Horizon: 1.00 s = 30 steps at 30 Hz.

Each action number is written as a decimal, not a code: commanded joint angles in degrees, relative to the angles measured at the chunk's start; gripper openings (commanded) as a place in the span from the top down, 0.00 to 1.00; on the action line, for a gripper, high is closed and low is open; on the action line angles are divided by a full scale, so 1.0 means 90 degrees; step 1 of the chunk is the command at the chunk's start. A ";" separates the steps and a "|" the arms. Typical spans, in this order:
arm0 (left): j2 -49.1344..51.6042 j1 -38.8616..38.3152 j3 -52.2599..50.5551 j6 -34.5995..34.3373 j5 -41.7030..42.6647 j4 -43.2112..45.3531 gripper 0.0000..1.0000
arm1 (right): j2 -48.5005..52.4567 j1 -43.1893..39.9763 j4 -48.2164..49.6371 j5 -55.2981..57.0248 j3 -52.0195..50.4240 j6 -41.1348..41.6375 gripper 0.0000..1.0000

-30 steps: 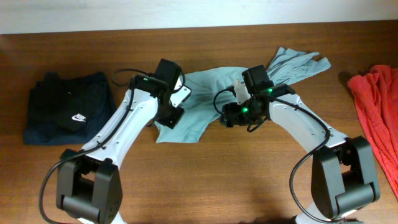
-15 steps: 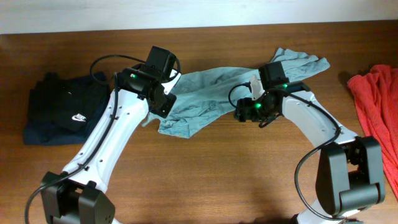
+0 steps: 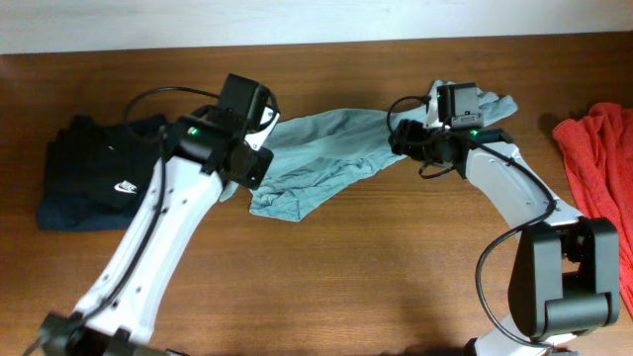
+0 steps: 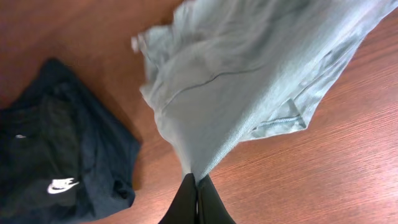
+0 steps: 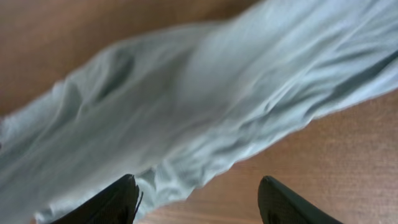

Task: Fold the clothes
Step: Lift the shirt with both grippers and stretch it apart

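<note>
A pale grey-blue T-shirt (image 3: 326, 158) lies stretched and bunched across the far middle of the table. My left gripper (image 3: 259, 150) is shut on its left end. In the left wrist view the closed fingertips (image 4: 197, 186) pinch a corner of the shirt (image 4: 249, 81), which hangs away from them. My right gripper (image 3: 403, 138) hovers open over the shirt's right part. The right wrist view shows the cloth (image 5: 205, 106) beyond the spread jaws (image 5: 196, 199), with nothing gripped. A navy garment with a white logo (image 3: 99, 183) lies folded at the left. A red one (image 3: 598, 178) lies at the right edge.
The brown wooden table (image 3: 346, 277) shows bare wood in front of the shirt. The navy garment (image 4: 56, 155) sits close to the left of my left gripper. A pale wall runs along the table's far edge.
My left gripper has moved left and toward the far edge, pulling the shirt's corner along. My right gripper has travelled right and farther back along the shirt, staying open.
</note>
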 commanded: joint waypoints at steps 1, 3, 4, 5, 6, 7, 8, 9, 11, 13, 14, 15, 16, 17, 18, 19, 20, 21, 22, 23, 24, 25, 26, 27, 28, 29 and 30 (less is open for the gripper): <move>-0.0493 0.0053 0.0114 -0.0104 -0.0092 -0.0027 0.99 | 0.0175 -0.0032 0.0236 0.0221 0.0085 0.0724 0.33; -0.0644 0.0053 0.0114 -0.0104 -0.0092 -0.0032 1.00 | 0.0408 -0.0097 0.0469 0.0165 0.0085 0.1100 0.33; -0.0697 0.0053 0.0114 -0.0104 -0.0092 -0.0041 1.00 | 0.0510 -0.0119 0.0561 0.0114 0.0085 0.1226 0.33; -0.0777 0.0053 0.0114 -0.0102 -0.0092 -0.0058 0.99 | 0.0697 -0.0129 0.0731 0.0034 0.0085 0.1440 0.33; -0.0818 0.0053 0.0114 -0.0102 -0.0092 -0.0073 0.99 | 0.0843 -0.0131 0.0916 -0.0073 0.0085 0.1608 0.30; -0.0848 0.0053 0.0114 -0.0102 -0.0092 -0.0085 0.99 | 0.0940 -0.0131 0.1071 -0.0119 0.0085 0.1724 0.29; -0.0867 0.0053 0.0114 -0.0102 -0.0092 -0.0102 1.00 | 0.1022 -0.0131 0.1229 -0.0134 0.0085 0.1817 0.29; -0.0867 0.0053 0.0114 -0.0102 -0.0092 -0.0104 0.99 | 0.1076 -0.0131 0.1333 -0.0131 0.0085 0.1906 0.29; -0.0867 0.0053 0.0114 -0.0102 -0.0095 -0.0114 0.99 | 0.1171 -0.0146 0.1518 -0.0129 0.0085 0.2161 0.29; -0.0867 0.0053 0.0114 -0.0102 -0.0095 -0.0134 0.99 | 0.1229 -0.0182 0.1683 -0.0148 0.0085 0.2254 0.29; -0.0867 0.0053 0.0114 -0.0102 -0.0095 -0.0148 0.99 | 0.1234 -0.0238 0.1763 -0.0189 0.0085 0.2254 0.30; -0.0867 0.0053 0.0114 -0.0102 -0.0095 -0.0165 0.99 | 0.1234 -0.0270 0.1804 -0.0199 0.0085 0.2256 0.31; -0.0867 0.0053 0.0114 -0.0100 -0.0097 -0.0172 1.00 | 0.1231 -0.0362 0.1906 -0.0272 0.0085 0.2254 0.32; -0.0867 0.0053 0.0114 -0.0102 -0.0097 -0.0175 0.99 | 0.1231 -0.0442 0.1979 -0.0352 0.0085 0.2256 0.37; -0.0867 0.0053 0.0114 -0.0100 -0.0097 -0.0172 0.99 | 0.1231 -0.0515 0.2028 -0.0406 0.0085 0.2256 0.40; -0.0867 0.0053 0.0114 -0.0102 -0.0112 -0.0170 1.00 | 0.1231 -0.0629 0.2072 -0.0452 0.0085 0.2256 0.47; -0.0867 0.0053 0.0114 -0.0100 -0.0124 -0.0172 1.00 | 0.1231 -0.0719 0.2089 -0.0464 0.0085 0.2259 0.54; -0.0867 0.0053 0.0114 -0.0102 -0.0153 -0.0175 0.99 | 0.1234 -0.0833 0.2086 -0.0522 0.0085 0.2259 0.64; -0.0867 0.0053 0.0114 -0.0102 -0.0168 -0.0172 0.99 | 0.1234 -0.0884 0.2084 -0.0578 0.0085 0.2256 0.66; -0.0867 0.0053 0.0114 -0.0102 -0.0170 -0.0172 0.99 | 0.1236 -0.0920 0.2081 -0.0602 0.0085 0.2256 0.68; -0.0867 0.0053 0.0114 -0.0102 -0.0172 -0.0172 0.99 | 0.1239 -0.0923 0.2081 -0.0600 0.0085 0.2256 0.69; -0.0867 0.0053 0.0114 -0.0102 -0.0221 -0.0172 1.00 | 0.1239 -0.0923 0.2084 -0.0597 0.0085 0.2254 0.71; -0.0867 0.0053 0.0114 -0.0102 -0.0262 -0.0172 0.99 | 0.1239 -0.0913 0.2081 -0.0595 0.0085 0.2254 0.71; -0.0867 0.0053 0.0114 -0.0102 -0.0262 -0.0172 1.00 | 0.1241 -0.0911 0.2081 -0.0597 0.0085 0.2251 0.71; -0.0867 0.0053 0.0114 -0.0102 -0.0260 -0.0177 1.00 | 0.1241 -0.0896 0.2072 -0.0602 0.0085 0.2251 0.64; -0.0867 0.0053 0.0114 -0.0102 -0.0260 -0.0189 0.99 | 0.1241 -0.0884 0.2055 -0.0602 0.0085 0.2251 0.57; -0.0867 0.0053 0.0114 -0.0102 -0.0262 -0.0197 0.99 | 0.1241 -0.0867 0.2033 -0.0602 0.0085 0.2254 0.48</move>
